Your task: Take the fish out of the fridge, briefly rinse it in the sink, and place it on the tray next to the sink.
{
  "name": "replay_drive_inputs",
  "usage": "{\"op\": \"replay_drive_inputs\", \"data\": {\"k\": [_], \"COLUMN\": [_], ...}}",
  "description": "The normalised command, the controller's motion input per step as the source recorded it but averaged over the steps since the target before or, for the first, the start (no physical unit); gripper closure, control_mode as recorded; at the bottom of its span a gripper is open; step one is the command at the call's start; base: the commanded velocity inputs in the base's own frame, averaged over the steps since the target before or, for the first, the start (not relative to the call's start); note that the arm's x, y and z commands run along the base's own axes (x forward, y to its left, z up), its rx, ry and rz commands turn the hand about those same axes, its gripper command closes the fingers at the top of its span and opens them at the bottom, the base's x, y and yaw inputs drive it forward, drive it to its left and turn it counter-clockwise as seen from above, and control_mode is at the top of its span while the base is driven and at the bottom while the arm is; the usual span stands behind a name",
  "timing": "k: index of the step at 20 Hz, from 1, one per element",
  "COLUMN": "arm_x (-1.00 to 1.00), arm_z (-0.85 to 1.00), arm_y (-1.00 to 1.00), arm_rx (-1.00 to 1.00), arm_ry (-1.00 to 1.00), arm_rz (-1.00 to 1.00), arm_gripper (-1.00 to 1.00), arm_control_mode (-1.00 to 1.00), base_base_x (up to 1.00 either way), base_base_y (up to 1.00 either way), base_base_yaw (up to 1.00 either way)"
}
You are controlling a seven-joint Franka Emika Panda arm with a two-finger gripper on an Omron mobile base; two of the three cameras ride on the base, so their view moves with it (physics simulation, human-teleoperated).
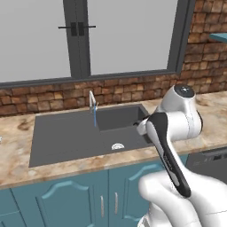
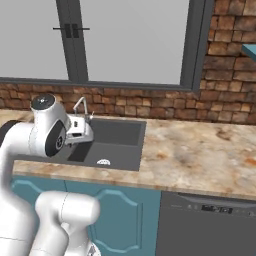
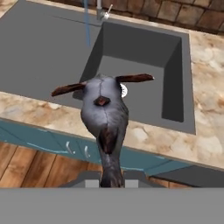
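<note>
Brick wall, marble counter, water running from the faucet (image 1: 92, 101) and the claw (image 3: 112, 181) is clamped tight on the fish (image 3: 105, 116) at its tail end, the sink (image 3: 144, 65) basin just ahead. Looks light, stiffish, probably slippery: a narrow tail grip could slide.

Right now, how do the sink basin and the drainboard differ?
The basin is recessed with walls and holds the round drain; the drainboard is flat and shallow, with no drain. The basin sits right of the faucet, the drainboard left, and the water stream lands near their border. Both are dark grey.
</note>
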Motion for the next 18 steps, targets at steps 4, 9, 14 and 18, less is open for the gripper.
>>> {"op": "replay_drive_inputs", "data": {"k": [4,9,14,18], "arm_x": [0.32,0.54,0.91,1.0], "arm_z": [-0.07,-0.14,-0.12,-0.2], "arm_y": [-0.42,-0.57,-0.15,0.0], "arm_rx": [0.0,0.01,0.0,0.0], "arm_ry": [0.0,0.01,0.0,0.01], "arm_rz": [0.1,0.25,0.47,0.59], "arm_gripper": [1.0,1.0,1.0,1.0], "arm_control_mode": [-1.0,-1.0,-1.0,-1.0], "base_base_x": [0.0,0.0,0.0,0.0], "base_base_y": [0.0,0.0,0.0,0.0], "base_base_yaw": [0.0,0.0,0.0,0.0]}}
